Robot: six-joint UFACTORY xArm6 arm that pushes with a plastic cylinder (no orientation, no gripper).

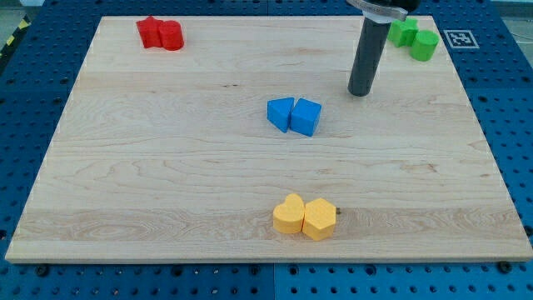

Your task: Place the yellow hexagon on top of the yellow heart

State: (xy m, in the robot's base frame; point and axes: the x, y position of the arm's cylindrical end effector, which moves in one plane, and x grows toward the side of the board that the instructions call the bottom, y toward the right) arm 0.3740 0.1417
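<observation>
The yellow hexagon point(320, 220) sits near the view's bottom, touching the right side of the yellow heart point(289, 214). My tip point(360, 92) rests on the board in the upper right, far above both yellow blocks and to the right of the blue pair.
A blue triangle point(280, 113) and a blue cube point(306, 117) touch at the board's middle. A red star point(150, 32) and a red cylinder point(171, 36) sit at the top left. A green block point(404, 32) and a green cylinder point(425, 46) sit at the top right. The wooden board point(166, 183) lies on a blue pegboard.
</observation>
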